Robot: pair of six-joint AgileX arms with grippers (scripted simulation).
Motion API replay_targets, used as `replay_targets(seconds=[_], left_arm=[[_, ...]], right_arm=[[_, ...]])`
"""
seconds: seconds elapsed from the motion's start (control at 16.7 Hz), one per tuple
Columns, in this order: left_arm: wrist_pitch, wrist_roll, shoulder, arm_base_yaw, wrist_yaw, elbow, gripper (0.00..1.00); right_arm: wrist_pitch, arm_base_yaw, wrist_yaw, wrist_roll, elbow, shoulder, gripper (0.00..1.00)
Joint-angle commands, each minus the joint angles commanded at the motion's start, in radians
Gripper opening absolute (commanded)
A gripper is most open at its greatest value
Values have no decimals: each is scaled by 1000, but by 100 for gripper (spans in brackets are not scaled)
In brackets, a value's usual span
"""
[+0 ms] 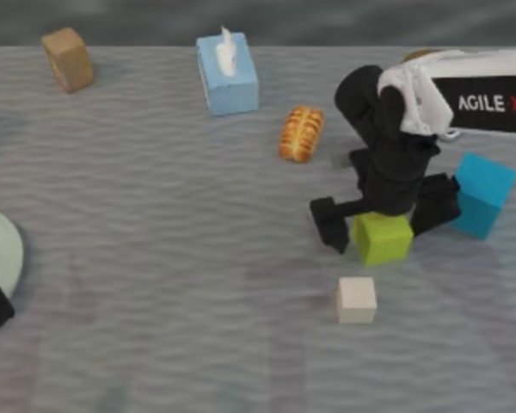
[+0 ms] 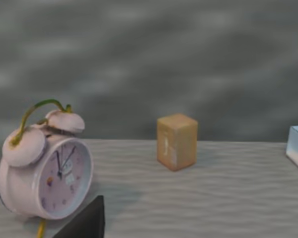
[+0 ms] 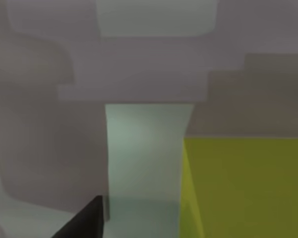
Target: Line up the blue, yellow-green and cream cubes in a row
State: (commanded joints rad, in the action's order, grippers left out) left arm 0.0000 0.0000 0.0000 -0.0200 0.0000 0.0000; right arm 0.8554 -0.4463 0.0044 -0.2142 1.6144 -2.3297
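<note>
top view: right end effector [image 1: 383, 225] astride yellow-green cube [image 1: 383, 238]

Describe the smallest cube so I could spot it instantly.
Find the black right gripper at the table's right side, over the yellow-green cube. Just nearer the front edge sits the cream cube, alone, off-white, smaller than the blue cube.

A brown block [image 1: 67, 58] sits far left. A blue tissue box [image 1: 228, 74] and a bread roll [image 1: 301, 132] sit mid-table. A white alarm clock [image 2: 43, 176] stands left.
</note>
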Motion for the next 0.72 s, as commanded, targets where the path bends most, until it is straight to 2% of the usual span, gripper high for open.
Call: replay_targets(seconds=[0.72], left_arm=[[0, 0, 0, 0, 0, 0, 100]], right_arm=[[0, 0, 0, 0, 0, 0, 2]])
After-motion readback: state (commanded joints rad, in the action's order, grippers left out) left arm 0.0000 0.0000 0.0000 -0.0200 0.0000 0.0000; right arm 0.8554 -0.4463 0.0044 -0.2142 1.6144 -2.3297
